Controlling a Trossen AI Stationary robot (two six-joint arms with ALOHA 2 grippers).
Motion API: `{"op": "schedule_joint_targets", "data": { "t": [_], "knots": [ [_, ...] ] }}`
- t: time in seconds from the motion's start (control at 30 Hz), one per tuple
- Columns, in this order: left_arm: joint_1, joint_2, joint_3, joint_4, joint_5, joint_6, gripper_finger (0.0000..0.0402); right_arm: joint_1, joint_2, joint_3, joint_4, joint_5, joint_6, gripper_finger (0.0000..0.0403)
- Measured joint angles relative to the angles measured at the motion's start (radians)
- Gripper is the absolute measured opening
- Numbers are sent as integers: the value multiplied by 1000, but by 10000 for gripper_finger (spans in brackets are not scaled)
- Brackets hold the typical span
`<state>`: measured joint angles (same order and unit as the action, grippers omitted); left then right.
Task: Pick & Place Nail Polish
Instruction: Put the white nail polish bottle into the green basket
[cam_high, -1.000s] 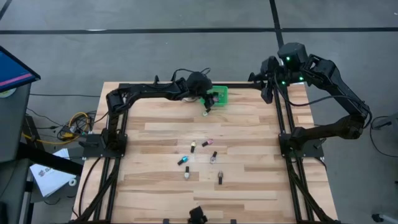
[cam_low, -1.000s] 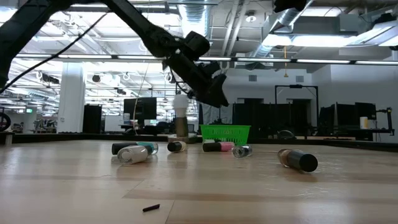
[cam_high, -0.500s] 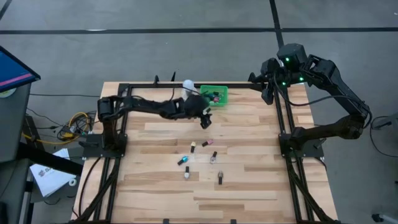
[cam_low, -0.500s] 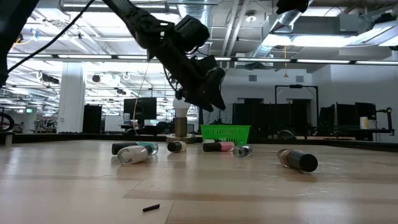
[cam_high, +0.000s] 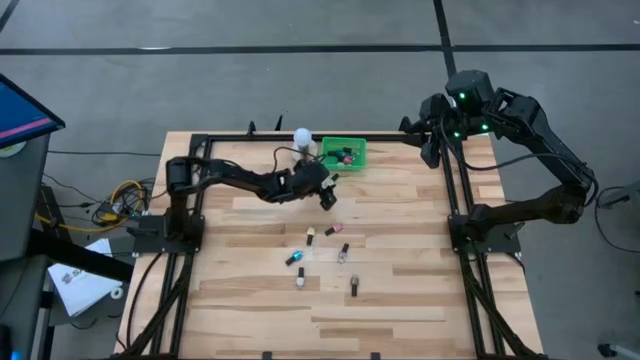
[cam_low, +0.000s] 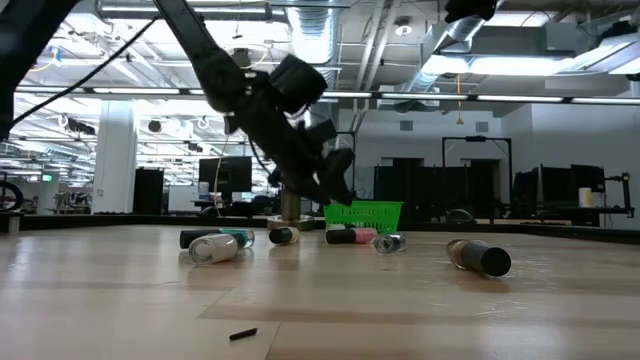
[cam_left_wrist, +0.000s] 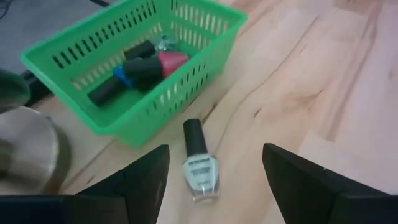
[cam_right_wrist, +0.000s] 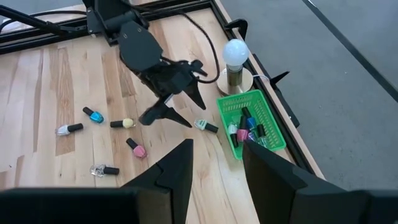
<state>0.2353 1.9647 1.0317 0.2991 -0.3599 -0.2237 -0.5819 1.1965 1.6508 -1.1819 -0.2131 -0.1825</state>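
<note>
My left gripper is open and hangs a little above the table, just on the near side of the green basket. In the left wrist view its fingers stand on either side of a pale bottle with a dark cap, without touching it. The bottle lies on its side close to the basket's wall. The basket holds a few bottles, pink, blue and dark-capped. Several more nail polish bottles lie on their sides mid-table. My right gripper is only partly open and waits at the table's far right corner.
A white dome-topped object on a round base stands just left of the basket at the far edge. The loose bottles are scattered mid-table. A small dark piece lies near the table's near edge. Black frame rails run along both sides.
My left gripper has come away from the basket toward the table's near edge and gone down, and its arm has dropped lower over the table. The loose bottles mid-table have stayed where they were.
</note>
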Motion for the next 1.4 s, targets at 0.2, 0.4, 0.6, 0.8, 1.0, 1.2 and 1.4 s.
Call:
{"op": "schedule_joint_targets", "data": {
  "t": [0.2, 0.4, 0.6, 0.8, 1.0, 1.2, 1.4],
  "knots": [
    [2, 45, 0, 15, -62, 14, 255, 0, 0, 0, -24, 0, 0, 131],
    [21, 49, 0, 48, -67, 4, 255, 0, -1, 0, -34, 0, 0, 131],
    [6, 71, 1, 68, -21, -4, 255, 0, -1, 0, -33, -1, -8, 131],
    [-10, 117, 1, 71, -47, -17, 255, 0, -1, 0, -33, -4, -8, 131],
    [-5, 147, 3, 94, -52, -55, 252, 0, -1, 0, -34, -29, -2, 131],
    [-5, 148, 4, 90, -43, -53, 193, 0, -1, 0, -48, -29, 7, 131],
    [-5, 149, 3, 78, -51, -67, 105, 0, -1, 0, -56, -30, 26, 131]
  ]
}}
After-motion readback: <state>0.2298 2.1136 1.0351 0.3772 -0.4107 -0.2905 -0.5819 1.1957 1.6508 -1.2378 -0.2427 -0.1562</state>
